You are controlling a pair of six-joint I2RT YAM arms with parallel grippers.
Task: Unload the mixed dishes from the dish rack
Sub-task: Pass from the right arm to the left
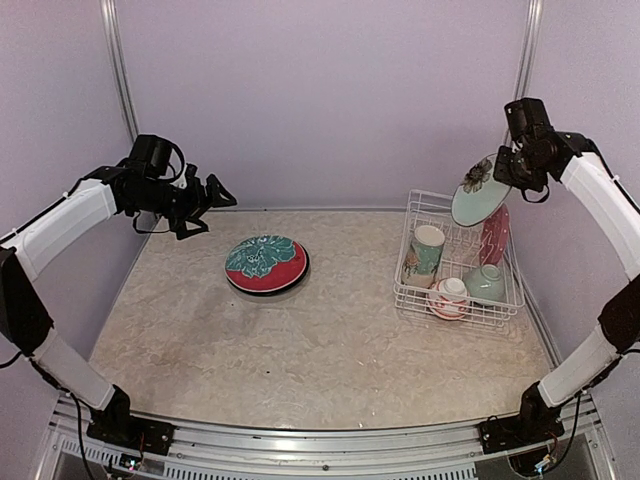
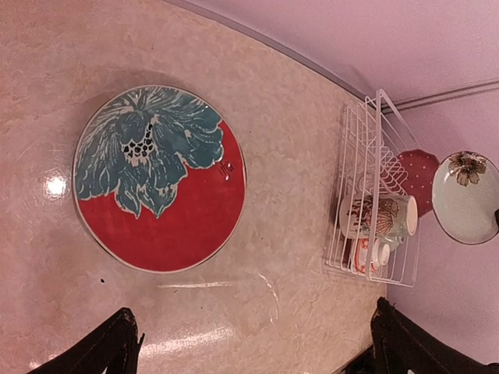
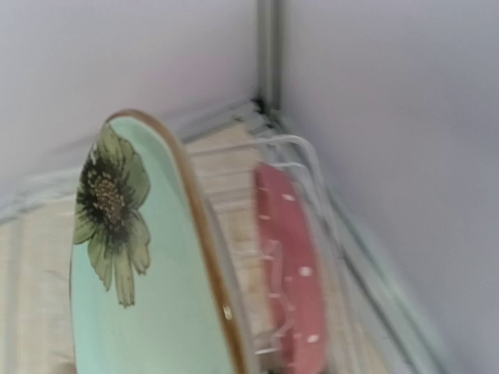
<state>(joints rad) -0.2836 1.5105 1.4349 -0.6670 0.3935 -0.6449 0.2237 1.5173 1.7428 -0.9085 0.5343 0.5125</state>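
**Q:** What is in the white wire-grid dish rack [image 1: 413,296]?
**A:** A tall cream patterned mug [image 1: 427,252], a mint green bowl [image 1: 487,283], a white-pink bowl [image 1: 449,298], and a glossy pink dotted plate [image 1: 495,236] on edge along its right side.

**Q:** And the light teal flower plate [image 1: 480,193]?
**A:** It stands on edge, tilted, above the rack's far right corner. The right gripper [image 1: 513,166] clamps its upper rim. The right wrist view shows its brown rim but no fingers.

**Q:** What lies left of the rack?
**A:** The round red-teal floral plate [image 1: 265,264] lies flat, well apart. The left gripper [image 1: 208,213] hovers farther left, jaws wide and empty.
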